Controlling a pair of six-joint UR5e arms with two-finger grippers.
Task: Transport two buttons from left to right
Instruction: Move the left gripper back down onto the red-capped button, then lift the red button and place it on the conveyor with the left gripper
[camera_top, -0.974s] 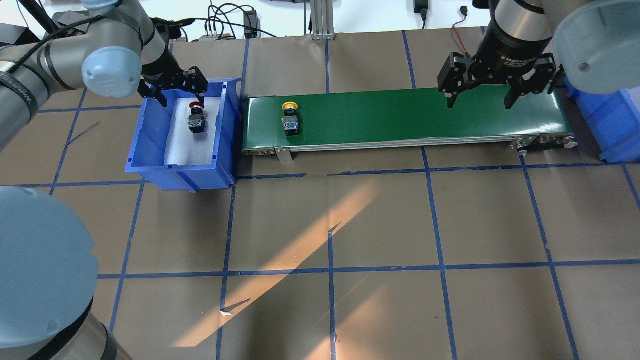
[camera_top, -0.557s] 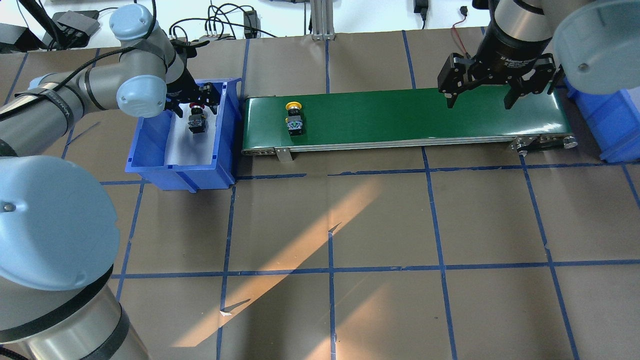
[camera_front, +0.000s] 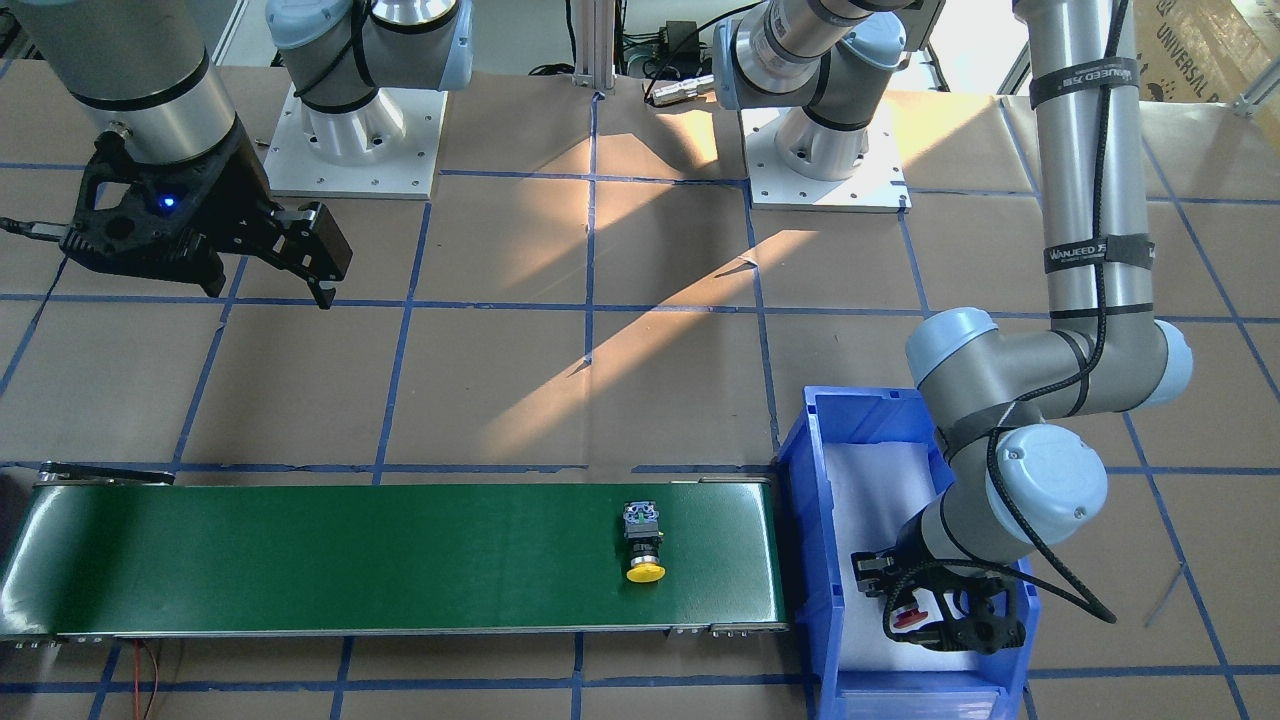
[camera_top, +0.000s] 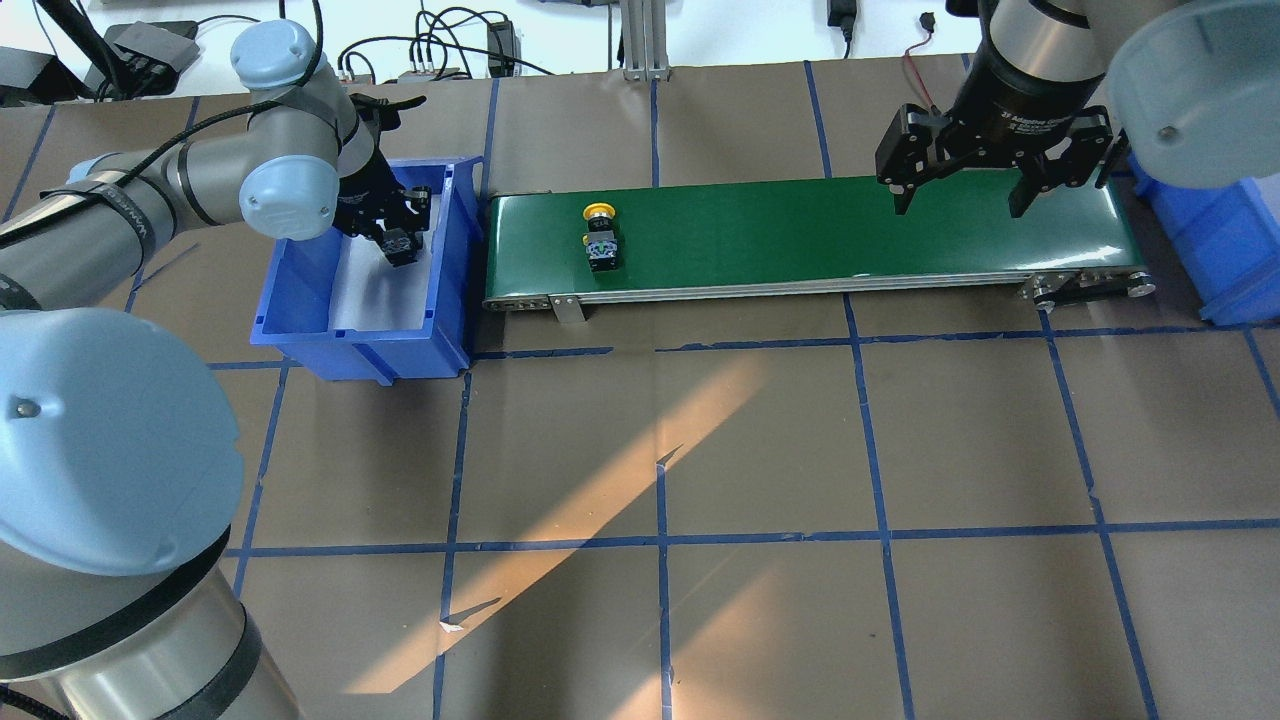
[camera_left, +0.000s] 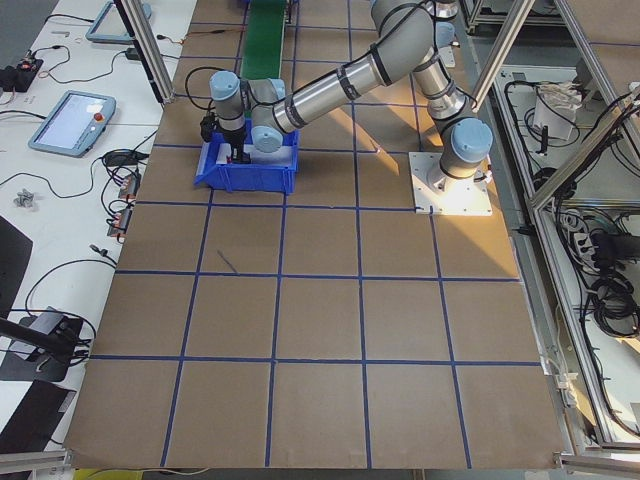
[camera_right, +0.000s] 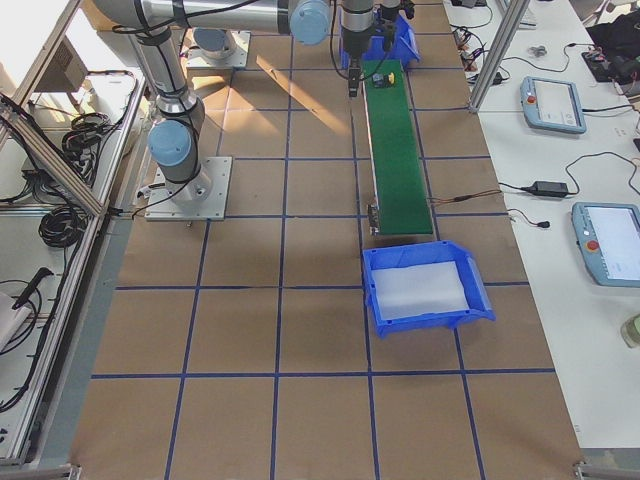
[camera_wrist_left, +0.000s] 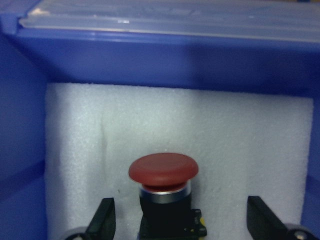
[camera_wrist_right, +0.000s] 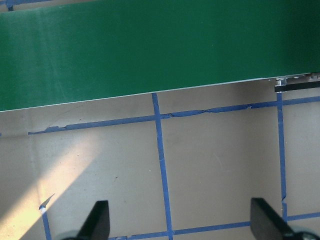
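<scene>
Left gripper (camera_wrist_left: 182, 222) has dropped into the blue bin (camera_top: 455, 270), jaws wide either side of the red button (camera_wrist_left: 163, 170), no squeeze yet. Looks like pick number two is on. Yellow button (camera_top: 601, 240) has crept along the green belt (camera_top: 850, 230) toward the right gripper (camera_top: 960, 208), which is still spread wide at the far end.

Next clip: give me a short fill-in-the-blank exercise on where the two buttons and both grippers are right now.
The push-button switch with the yellow mushroom cap lies on the ____ conveyor belt.
The push-button switch with the red mushroom cap sits on white foam inside the ____ plastic bin.
The left gripper straddles the red-capped switch with its jaws ____.
The right gripper, jaws apart, holds ____.
Missing words: green; blue; open; nothing.
</scene>
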